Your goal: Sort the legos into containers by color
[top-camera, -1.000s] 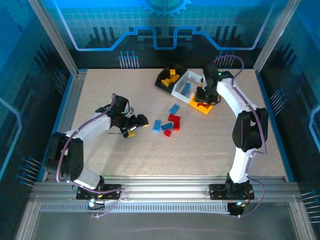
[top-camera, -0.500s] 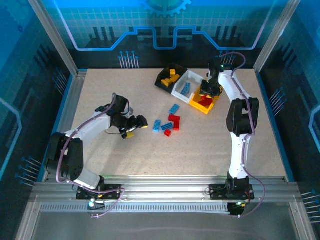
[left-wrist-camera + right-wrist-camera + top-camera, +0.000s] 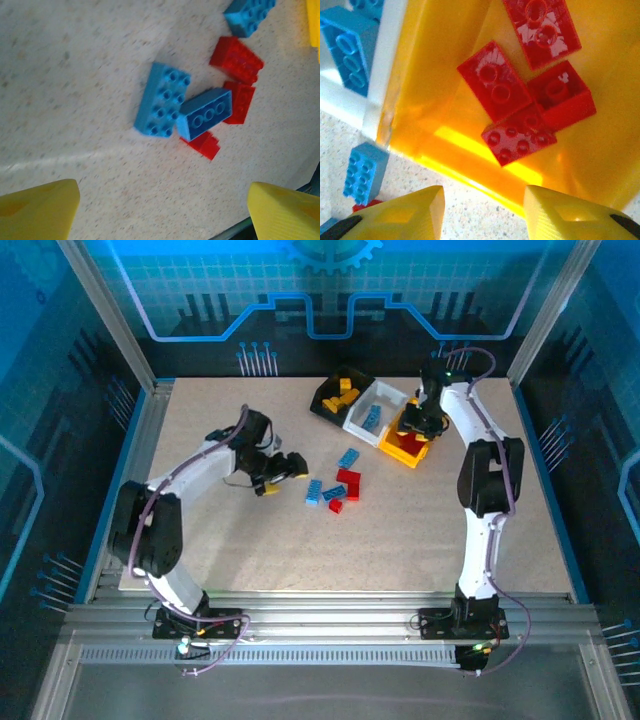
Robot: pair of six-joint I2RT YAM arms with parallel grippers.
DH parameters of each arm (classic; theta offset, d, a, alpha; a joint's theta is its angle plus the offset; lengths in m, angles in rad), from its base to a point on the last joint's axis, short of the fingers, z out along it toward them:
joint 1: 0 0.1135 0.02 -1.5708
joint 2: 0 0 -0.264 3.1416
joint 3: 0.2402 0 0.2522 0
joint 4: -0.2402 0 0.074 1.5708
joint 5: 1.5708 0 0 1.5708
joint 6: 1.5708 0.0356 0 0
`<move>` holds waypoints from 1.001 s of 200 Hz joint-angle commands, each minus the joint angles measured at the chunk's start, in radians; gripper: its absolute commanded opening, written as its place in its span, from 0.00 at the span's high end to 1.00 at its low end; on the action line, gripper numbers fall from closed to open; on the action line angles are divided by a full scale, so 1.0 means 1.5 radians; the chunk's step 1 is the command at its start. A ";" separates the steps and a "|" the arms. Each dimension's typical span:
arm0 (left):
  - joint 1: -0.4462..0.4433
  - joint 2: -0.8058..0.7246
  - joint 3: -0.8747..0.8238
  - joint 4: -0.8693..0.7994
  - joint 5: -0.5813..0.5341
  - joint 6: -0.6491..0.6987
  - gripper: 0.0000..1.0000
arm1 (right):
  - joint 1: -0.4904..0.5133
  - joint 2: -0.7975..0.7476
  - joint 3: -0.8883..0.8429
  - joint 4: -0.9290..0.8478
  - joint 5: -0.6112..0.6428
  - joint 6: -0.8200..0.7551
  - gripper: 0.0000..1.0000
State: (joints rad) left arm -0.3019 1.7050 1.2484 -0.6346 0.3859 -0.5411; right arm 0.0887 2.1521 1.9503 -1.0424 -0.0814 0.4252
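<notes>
Three bins stand in a row at the back: black (image 3: 325, 400) with yellow bricks, white (image 3: 360, 425) with blue bricks, yellow (image 3: 395, 449) with red bricks. My right gripper (image 3: 421, 426) hovers open and empty over the yellow bin (image 3: 435, 100), where several red bricks (image 3: 495, 82) lie. My left gripper (image 3: 288, 468) is open and empty just left of the loose pile. In the left wrist view a light blue brick (image 3: 162, 99), a darker blue brick (image 3: 205, 114) and red bricks (image 3: 236, 60) lie ahead of the yellow fingertips (image 3: 37, 210).
Another blue brick (image 3: 348, 457) lies between the pile and the bins, also seen beside the white bin's wall (image 3: 385, 55) as a blue brick (image 3: 365, 172). The table (image 3: 400, 530) is ringed by an aluminium frame. Bare tabletop spreads in front and to the left.
My left gripper has swung up and to the right, closer to the loose bricks. The right gripper has shifted slightly toward the back over the yellow bin.
</notes>
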 commanded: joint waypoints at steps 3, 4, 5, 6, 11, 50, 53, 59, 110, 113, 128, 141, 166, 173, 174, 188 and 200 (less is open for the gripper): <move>-0.023 0.069 0.114 -0.052 -0.021 0.083 0.12 | -0.007 -0.122 -0.112 0.025 -0.046 0.019 0.52; -0.023 0.072 0.119 -0.054 -0.022 0.086 0.13 | -0.008 -0.126 -0.118 0.027 -0.048 0.020 0.52; -0.024 0.075 0.124 -0.056 -0.023 0.089 0.13 | -0.007 -0.131 -0.124 0.030 -0.050 0.021 0.52; -0.025 0.077 0.128 -0.058 -0.024 0.091 0.12 | -0.007 -0.134 -0.129 0.032 -0.053 0.022 0.52; -0.028 0.093 0.153 -0.067 -0.029 0.105 0.12 | -0.005 -0.152 -0.159 0.044 -0.062 0.029 0.52; -0.057 0.216 0.339 -0.164 -0.065 0.211 0.12 | 0.012 -0.276 -0.331 0.078 -0.103 0.048 0.52; -0.060 0.226 0.353 -0.171 -0.069 0.219 0.13 | 0.011 -0.285 -0.342 0.080 -0.105 0.050 0.52; -0.064 0.242 0.379 -0.185 -0.077 0.234 0.12 | 0.014 -0.302 -0.363 0.085 -0.109 0.054 0.52; -0.100 0.348 0.525 -0.222 -0.132 0.276 0.12 | 0.029 -0.427 -0.492 0.084 -0.125 0.080 0.51; -0.104 0.353 0.532 -0.224 -0.139 0.278 0.12 | 0.031 -0.433 -0.498 0.083 -0.126 0.082 0.51; -0.123 0.383 0.572 -0.236 -0.177 0.282 0.12 | 0.035 -0.460 -0.522 0.079 -0.130 0.089 0.51; -0.138 0.407 0.602 -0.243 -0.218 0.275 0.13 | 0.043 -0.479 -0.539 0.072 -0.132 0.093 0.51; -0.165 0.443 0.642 -0.224 -0.276 0.255 0.16 | 0.055 -0.508 -0.560 0.058 -0.132 0.097 0.51; -0.171 0.453 0.655 -0.221 -0.284 0.248 0.17 | 0.056 -0.515 -0.564 0.055 -0.130 0.097 0.51; -0.172 0.455 0.657 -0.220 -0.285 0.248 0.17 | 0.057 -0.515 -0.565 0.055 -0.130 0.097 0.51; -0.181 0.481 0.684 -0.219 -0.292 0.243 0.17 | 0.057 -0.525 -0.571 0.049 -0.129 0.098 0.51; -0.186 0.502 0.705 -0.222 -0.296 0.241 0.18 | 0.058 -0.529 -0.573 0.044 -0.132 0.097 0.51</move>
State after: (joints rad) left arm -0.5655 2.3936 2.2311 -0.9531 0.0109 -0.1589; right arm 0.1631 1.3937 1.1084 -0.9375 -0.2638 0.5549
